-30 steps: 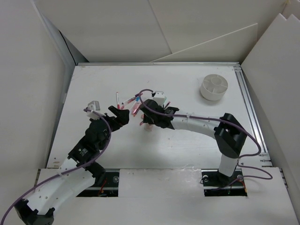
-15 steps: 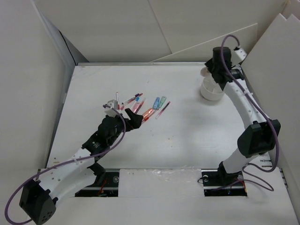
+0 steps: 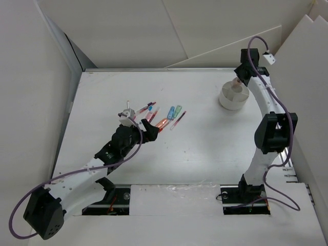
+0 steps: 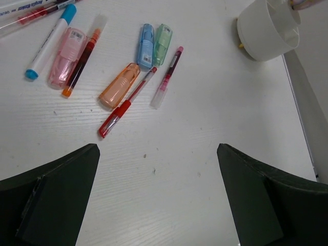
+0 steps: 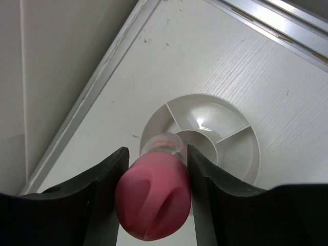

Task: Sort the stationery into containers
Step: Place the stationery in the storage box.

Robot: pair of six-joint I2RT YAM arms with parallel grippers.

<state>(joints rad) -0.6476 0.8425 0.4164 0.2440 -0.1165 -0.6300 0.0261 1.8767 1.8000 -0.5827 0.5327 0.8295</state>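
One pink piece [image 5: 154, 205] over white divided cup [image 5: 238, 154]; pens [image 4: 128, 101] loose mid-table.

Open table [image 4: 220, 118] ahead of the left gripper [image 4: 156, 154], jaws spread wide. Farther on, blocked by a cluster of pens and capped pieces [image 4: 120, 84], several touching, little finger room between. Beyond it, free run to the white cup [image 3: 229, 102]. Above the cup, taken up by the right gripper [image 5: 154, 159] clamped on a pink piece [image 5: 154, 200]; hemmed by rail [image 5: 266, 18] and wall [image 5: 56, 61] just beyond.
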